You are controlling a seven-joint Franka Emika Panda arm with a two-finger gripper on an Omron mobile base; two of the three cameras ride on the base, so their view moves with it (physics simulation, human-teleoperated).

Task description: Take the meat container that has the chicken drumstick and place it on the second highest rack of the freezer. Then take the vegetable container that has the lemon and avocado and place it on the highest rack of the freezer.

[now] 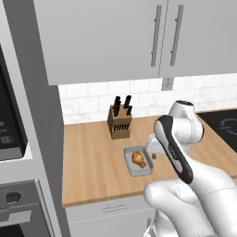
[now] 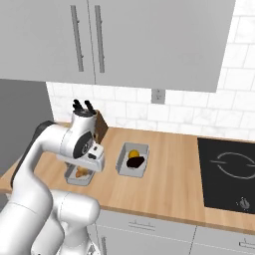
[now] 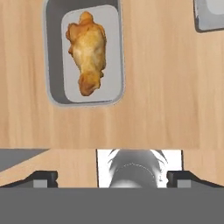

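Dark claw tips (image 3: 111, 179) stand wide apart and hold nothing, poised above the wooden counter (image 3: 153, 118) just short of the meat tray (image 3: 53, 94), where the drumstick (image 3: 87, 52) lies. The first step is judged barely begun: the claw must shift over a tray wall, descend and close on it. The lemon tray (image 2: 132, 159) waits beside the meat tray.

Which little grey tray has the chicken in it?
The meat container nearest the knife block holds the chicken drumstick. The vegetable container, closer to the stove, holds the lemon and avocado.
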